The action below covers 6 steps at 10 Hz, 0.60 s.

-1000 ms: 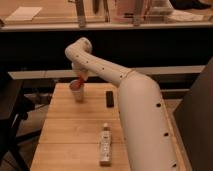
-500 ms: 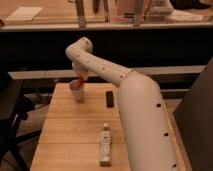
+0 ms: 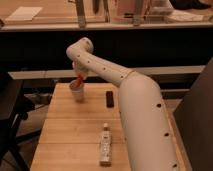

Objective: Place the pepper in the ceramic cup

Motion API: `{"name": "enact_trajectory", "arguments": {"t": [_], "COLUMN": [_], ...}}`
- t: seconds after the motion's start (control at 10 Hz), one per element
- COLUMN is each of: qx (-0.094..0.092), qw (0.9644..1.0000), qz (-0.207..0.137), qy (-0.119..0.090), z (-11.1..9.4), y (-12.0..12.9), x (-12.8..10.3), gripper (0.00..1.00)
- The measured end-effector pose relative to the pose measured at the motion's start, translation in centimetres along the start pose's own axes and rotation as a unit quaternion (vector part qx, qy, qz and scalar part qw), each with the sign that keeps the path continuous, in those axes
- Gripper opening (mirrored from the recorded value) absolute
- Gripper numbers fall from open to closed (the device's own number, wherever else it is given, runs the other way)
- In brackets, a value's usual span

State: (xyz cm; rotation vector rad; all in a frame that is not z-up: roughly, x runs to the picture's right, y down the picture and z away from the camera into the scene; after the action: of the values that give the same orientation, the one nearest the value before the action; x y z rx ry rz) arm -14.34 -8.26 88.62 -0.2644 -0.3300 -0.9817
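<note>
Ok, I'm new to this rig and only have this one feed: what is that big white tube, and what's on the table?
The white tube is the robot's single arm, reaching from the lower right out over a wooden table. There is only one camera, looking down along the arm. Its gripper is at the far end of the table, right above the ceramic cup. The orange-red pepper is at the gripper, its lower end at the cup's rim. Also on the table: a small dark block right of the cup, and a clear bottle lying near the front edge.
</note>
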Motion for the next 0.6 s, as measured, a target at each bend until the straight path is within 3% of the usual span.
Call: {"name": "enact_trajectory", "arguments": {"t": [0.2,0.4,0.6], "qx": [0.001,0.002,0.002], "qw": [1.0000,1.0000,1.0000], "qz": [0.002,0.003,0.003], "qy": [0.000,-0.001,0.000], "z": [0.04,0.00,-0.03], "y": [-0.01,-0.01,-0.01], "x": [0.07,0.02,-0.02], "gripper": [0.34,0.56,0.60]}}
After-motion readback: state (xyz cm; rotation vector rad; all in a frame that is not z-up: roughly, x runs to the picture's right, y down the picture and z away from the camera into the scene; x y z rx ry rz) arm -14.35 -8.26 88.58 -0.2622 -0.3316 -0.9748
